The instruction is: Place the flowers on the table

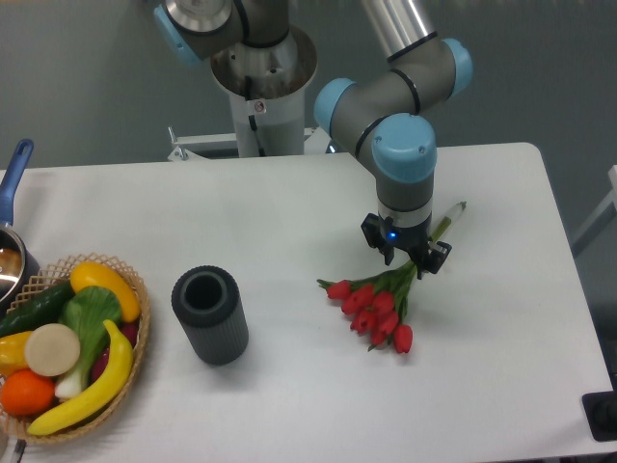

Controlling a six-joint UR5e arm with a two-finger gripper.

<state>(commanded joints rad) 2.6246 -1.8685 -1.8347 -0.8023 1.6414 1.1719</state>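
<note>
The flowers (pixel 374 307), a bunch of red tulips with green stems, lie flat on the white table (pixel 289 193) right of centre. The heads point to the lower left and the stem ends reach up to the right. My gripper (pixel 405 251) points straight down over the stems, just above the heads. Its two black fingers (pixel 439 258) stand well apart on either side of the stems, so it is open. The gripper body hides the middle part of the stems.
A dark grey upright cylinder vase (pixel 210 314) stands left of the flowers. A wicker basket (pixel 135 333) of fruit and vegetables sits at the front left corner. A pot with a blue handle (pixel 13 174) is at the left edge.
</note>
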